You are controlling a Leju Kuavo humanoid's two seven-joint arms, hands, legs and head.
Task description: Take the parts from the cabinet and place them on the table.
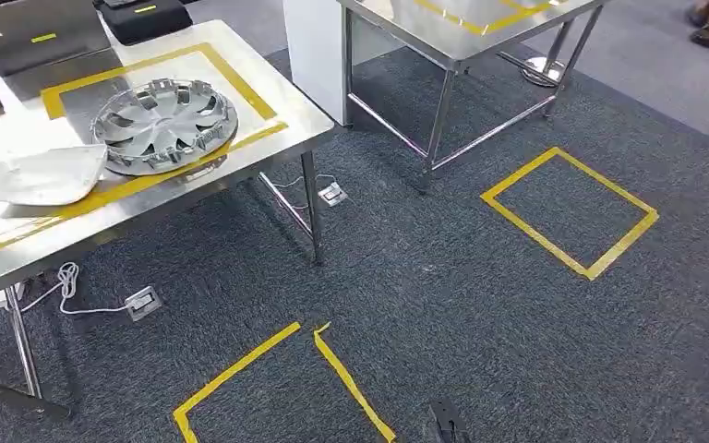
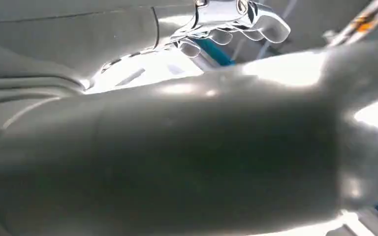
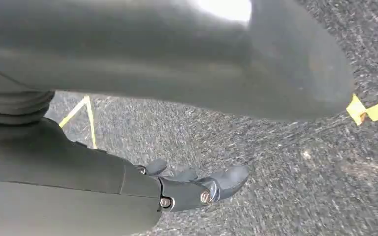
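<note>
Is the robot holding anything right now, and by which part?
Right robot hand holds nothing, above the carpet. Left robot hand: too close and blurred to tell.

Two tables [image 1: 268,138], one hubcap [image 1: 164,125]

hubcap [image 1: 164,125] on table [image 1: 286,101], curved panel [image 1: 37,175] left beside it

A silver hubcap [image 1: 164,125] lies flat, face down, inside the yellow tape frame on the steel counter [image 1: 268,74]. At its eight o'clock, touching it, rests a white curved panel [image 1: 37,175], lying across the tape.
</note>
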